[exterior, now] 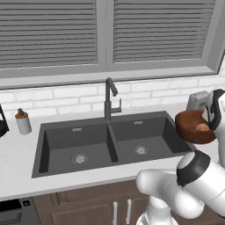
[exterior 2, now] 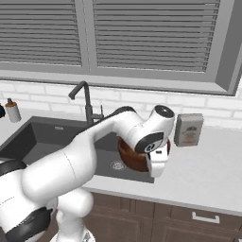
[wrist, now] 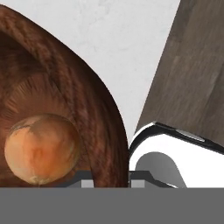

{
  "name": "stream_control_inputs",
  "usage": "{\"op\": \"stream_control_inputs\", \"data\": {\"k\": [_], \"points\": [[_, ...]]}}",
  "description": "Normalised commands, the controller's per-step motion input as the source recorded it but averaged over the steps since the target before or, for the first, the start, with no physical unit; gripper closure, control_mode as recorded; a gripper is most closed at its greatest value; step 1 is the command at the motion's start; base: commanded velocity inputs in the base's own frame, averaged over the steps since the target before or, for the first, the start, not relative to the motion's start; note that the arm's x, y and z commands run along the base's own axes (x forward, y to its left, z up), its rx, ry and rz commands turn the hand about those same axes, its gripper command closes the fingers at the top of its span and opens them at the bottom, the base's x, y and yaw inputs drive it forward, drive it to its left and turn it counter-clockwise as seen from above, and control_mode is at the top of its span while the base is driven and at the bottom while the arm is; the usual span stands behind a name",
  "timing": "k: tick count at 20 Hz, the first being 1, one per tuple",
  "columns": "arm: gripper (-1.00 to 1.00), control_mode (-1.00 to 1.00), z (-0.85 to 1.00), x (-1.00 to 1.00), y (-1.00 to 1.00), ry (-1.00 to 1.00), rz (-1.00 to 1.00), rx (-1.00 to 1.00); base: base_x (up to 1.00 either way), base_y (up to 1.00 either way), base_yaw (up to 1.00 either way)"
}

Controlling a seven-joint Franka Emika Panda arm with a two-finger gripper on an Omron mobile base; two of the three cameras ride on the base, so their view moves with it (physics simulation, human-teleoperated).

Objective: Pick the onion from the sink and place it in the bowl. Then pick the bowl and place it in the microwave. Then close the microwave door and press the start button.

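Above counter | bowl [wrist: 65,87] holds onion [wrist: 41,148] | pincer [wrist: 107,177] clamps rim

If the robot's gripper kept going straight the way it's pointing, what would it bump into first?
Probably the white counter. The gripper is shut on the bowl rim, onion inside, pointing down at it; depth is unclear.

Both base cams behind arm, aimed 12 o'clock & down, sharing sink [exterior: 110,145], hand cam close over bowl [wrist: 65,100].
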Motion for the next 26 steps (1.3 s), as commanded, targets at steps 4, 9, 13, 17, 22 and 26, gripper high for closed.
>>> {"op": "stream_control_inputs", "data": {"k": [4, 9, 13, 17, 22, 26], "points": [[1.00, -1.00, 0.00, 0.00, 0.10, 0.01, 0.00, 0.00, 0.00, 0.00, 0.00], [1.00, -1.00, 0.00, 0.12, -0.11, 0.00, 0.00, 0.02, 0.00, 0.00, 0.00], [1.00, -1.00, 0.00, 0.15, -0.08, 0.00, 0.00, 0.03, 0.00, 0.00, 0.00], [1.00, -1.00, 0.09, 0.07, 0.00, -0.02, 0.00, 0.02, 0.00, 0.00, 0.00], [1.00, -1.00, 0.04, 0.00, 0.00, -0.02, 0.00, 0.00, 0.00, 0.00, 0.00], [1.00, -1.00, 0.00, 0.00, 0.03, 0.00, 0.01, 0.00, 0.00, 0.00, 0.00]]}}
